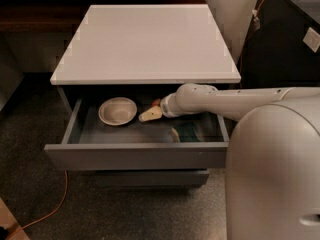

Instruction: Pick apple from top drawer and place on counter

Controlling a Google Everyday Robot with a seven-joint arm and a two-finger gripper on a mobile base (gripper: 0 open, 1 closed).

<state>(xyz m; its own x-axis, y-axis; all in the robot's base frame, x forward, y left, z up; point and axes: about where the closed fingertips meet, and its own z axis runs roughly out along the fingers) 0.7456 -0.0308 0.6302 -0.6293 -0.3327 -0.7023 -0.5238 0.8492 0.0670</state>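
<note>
The top drawer (135, 156) of the grey cabinet is pulled open, dark grey inside. My gripper (150, 115) is down inside it, just right of the beige bowl (117, 111), pointing left. A small red patch of the apple (156, 103) shows right behind the gripper at the back of the drawer; the rest is hidden by my wrist. The white counter (145, 39) above the drawer has nothing on it.
A dark green sponge (187, 132) lies in the drawer's front right part, under my arm (225, 100). A lower grey drawer (150, 178) sits shut below. An orange cable (55, 204) runs over the floor at the left. My white body (275, 174) fills the right foreground.
</note>
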